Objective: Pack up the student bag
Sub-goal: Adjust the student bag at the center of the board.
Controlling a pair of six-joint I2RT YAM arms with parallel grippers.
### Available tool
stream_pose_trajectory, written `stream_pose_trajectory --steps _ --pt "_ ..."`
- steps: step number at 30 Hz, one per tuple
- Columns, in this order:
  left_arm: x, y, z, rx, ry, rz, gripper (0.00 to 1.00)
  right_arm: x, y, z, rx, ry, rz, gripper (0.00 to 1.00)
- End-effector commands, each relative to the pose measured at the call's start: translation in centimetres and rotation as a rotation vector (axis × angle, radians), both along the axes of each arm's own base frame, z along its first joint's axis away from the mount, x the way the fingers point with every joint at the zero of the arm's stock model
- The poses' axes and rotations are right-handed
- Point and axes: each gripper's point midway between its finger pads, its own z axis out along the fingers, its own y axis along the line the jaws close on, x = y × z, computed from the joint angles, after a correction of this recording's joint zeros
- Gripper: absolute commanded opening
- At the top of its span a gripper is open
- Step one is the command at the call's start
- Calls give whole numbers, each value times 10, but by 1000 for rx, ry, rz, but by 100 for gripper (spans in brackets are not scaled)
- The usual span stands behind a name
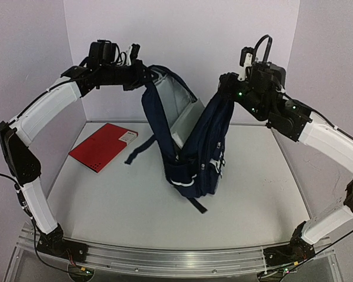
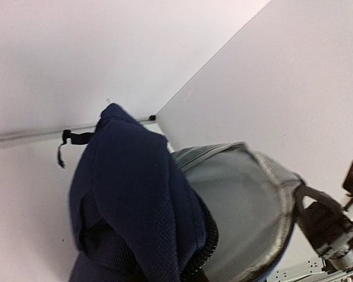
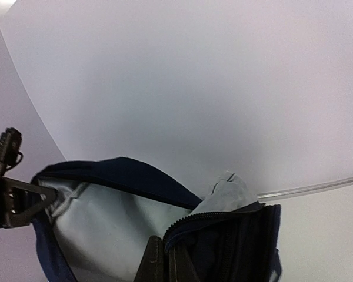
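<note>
Two rims of the student bag (image 1: 191, 153), stood upright on the counter (image 1: 135, 205), are clenched and held apart by the left claw (image 1: 143, 79) and the right claw (image 1: 226, 89), while the red book (image 1: 104, 147) left of the bag is not yet packed.

Left arm (image 1: 47, 111): wearing white shells between black joints.
Right arm (image 1: 326, 141): showing the same white shells and black joints.
Left tool (image 1: 142, 77): showing a black, blocky housing.
Right tool (image 1: 226, 83): showing black too.
Lights (image 1: 240, 94): glowing green on the right wrist.
Cables (image 1: 262, 42): looping black over the right wrist, with thin black ones trailing beside the left arm.
Bases (image 1: 50, 239): sitting black on a ribbed metal rail (image 1: 165, 255).
</note>
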Motion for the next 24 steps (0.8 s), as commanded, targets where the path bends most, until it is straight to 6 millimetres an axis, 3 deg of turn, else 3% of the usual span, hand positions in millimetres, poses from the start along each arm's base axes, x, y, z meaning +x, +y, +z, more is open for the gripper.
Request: stream_pose_trajectory --steps 1,3,8,9,11,14,19,21,24 --pt "-3 17 77 -49 -239 -2 0 -19 -42 67 202 -131 -95 0" --pt "0 13 64 -50 -220 -20 0 -15 -42 44 189 -89 -121 0" --pt "18 5 -10 51 -62 -15 0 -7 -38 -24 135 34 -153 0" --pt "19 4 -17 62 -45 -16 0 -6 -37 -36 113 59 -153 0" --pt "18 2 -14 54 -51 -30 0 -5 -33 -43 88 82 -142 0" --pt "14 1 17 9 -127 -46 0 -7 -31 -24 91 57 -120 0" --pt "10 5 83 -30 -288 -39 0 -14 -26 75 135 -107 -50 0" --pt "9 8 100 -33 -342 -24 0 -18 -24 106 156 -161 -17 0" --pt "9 10 102 -20 -375 -15 0 -18 -22 114 154 -177 -11 0"
